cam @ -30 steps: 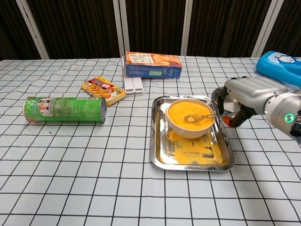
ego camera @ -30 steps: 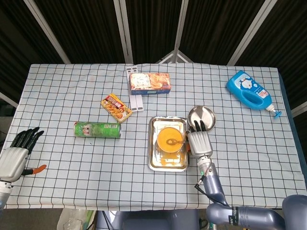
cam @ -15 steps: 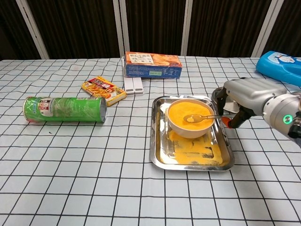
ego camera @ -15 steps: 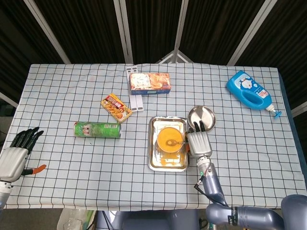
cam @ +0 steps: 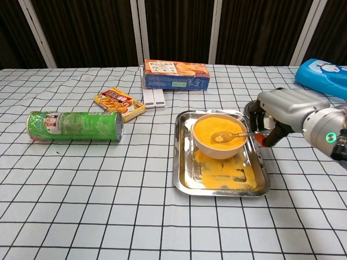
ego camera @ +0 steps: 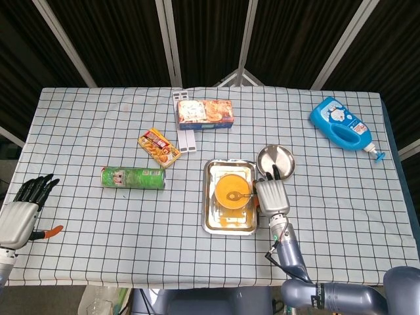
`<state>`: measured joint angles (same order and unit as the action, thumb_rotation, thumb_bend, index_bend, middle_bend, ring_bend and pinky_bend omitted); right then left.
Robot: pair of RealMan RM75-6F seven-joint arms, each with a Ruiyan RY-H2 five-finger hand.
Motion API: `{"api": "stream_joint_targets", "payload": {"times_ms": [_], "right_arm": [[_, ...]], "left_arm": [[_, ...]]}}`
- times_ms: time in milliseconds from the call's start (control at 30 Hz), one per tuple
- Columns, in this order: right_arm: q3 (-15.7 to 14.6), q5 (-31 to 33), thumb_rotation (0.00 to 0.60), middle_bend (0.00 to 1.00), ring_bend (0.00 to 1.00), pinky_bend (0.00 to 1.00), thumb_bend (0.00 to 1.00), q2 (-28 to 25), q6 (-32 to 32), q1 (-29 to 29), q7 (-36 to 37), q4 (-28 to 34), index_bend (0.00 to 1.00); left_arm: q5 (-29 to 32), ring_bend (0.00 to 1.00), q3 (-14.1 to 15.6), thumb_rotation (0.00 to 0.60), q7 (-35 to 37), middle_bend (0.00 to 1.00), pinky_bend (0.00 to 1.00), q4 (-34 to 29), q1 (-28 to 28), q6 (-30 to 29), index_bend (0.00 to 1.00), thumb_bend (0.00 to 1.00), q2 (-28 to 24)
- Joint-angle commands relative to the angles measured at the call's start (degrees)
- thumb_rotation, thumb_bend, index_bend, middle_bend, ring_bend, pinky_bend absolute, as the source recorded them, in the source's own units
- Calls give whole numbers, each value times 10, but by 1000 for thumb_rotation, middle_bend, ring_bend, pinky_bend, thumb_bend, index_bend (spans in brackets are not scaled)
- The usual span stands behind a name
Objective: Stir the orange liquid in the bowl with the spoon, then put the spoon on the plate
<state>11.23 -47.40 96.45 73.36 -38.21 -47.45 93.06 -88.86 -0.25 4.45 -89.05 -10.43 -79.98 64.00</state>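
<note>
From the head view, your right hand (ego camera: 272, 192) sits at the right edge of the tray (ego camera: 211, 223), fingers closed on the spoon (ego camera: 244, 195) reaching into the bowl (ego camera: 233, 189), while your left hand (ego camera: 23, 209) hovers empty, fingers apart, off the table's front-left corner. From the chest view, the spoon's tip (cam: 219, 137) lies in the orange liquid (cam: 216, 129), and the plate (cam: 250, 112) shows only as a sliver behind your right hand (cam: 282, 111).

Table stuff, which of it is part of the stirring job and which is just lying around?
Part of the job:
- bowl of orange liquid, in the metal tray
- spoon, held by the right robot hand, its tip in the bowl
- plate

Just lying around:
- green can
- snack packet
- biscuit box
- blue bottle
- left robot hand, idle
</note>
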Motion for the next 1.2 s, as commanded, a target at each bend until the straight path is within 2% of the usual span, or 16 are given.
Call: {"api": "stream_joint_targets", "payload": {"times_ms": [33,800,1200], "right_arm": [[0,0,600,503,250,0,496,0,0,0,0,0,588],[0,0,600,542,275,0,641,0,3,-2,-8,4,639],[0,2,600,542,275,0,645,0,5,-3,-11,6,639]], "left_arm": [[0,0,0,600,0,0,0,0,0,0,0,0,0],[0,0,1,600,1,0,0,-1,-1,1,0,0,-1],[-1,0,1,600,1,0,0,0,0,0,0,0,-1]]}}
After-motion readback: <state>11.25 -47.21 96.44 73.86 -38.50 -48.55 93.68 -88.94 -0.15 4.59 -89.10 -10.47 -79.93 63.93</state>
